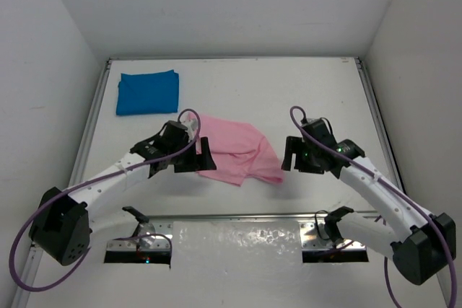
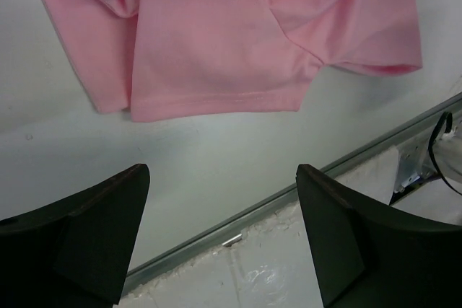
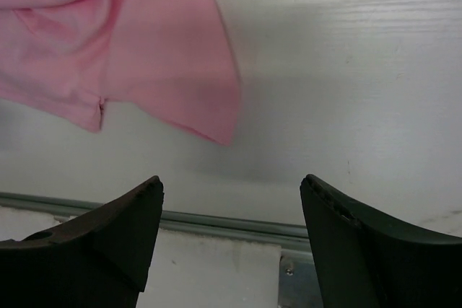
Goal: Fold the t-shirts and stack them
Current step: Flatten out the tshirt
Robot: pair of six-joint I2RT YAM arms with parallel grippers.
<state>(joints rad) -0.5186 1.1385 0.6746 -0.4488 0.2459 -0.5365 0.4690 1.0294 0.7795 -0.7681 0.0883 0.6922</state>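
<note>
The light pink t-shirt [image 1: 242,153] lies loosely bunched at the table's middle, with a sleeve and hem showing in the left wrist view [image 2: 216,48] and a corner in the right wrist view [image 3: 130,41]. The bright blue t-shirt [image 1: 148,92] rests as a folded rectangle at the back left. My left gripper [image 1: 202,155] [image 2: 220,171] hovers at the pink shirt's left edge, open and empty. On the shirt's right side my right gripper [image 1: 292,155] [image 3: 231,178] is also open, with nothing between its fingers.
A metal rail [image 1: 238,216] runs along the table's near edge, with a pale padded strip [image 1: 234,243] just in front of it. White walls close in the table on the left, right and back.
</note>
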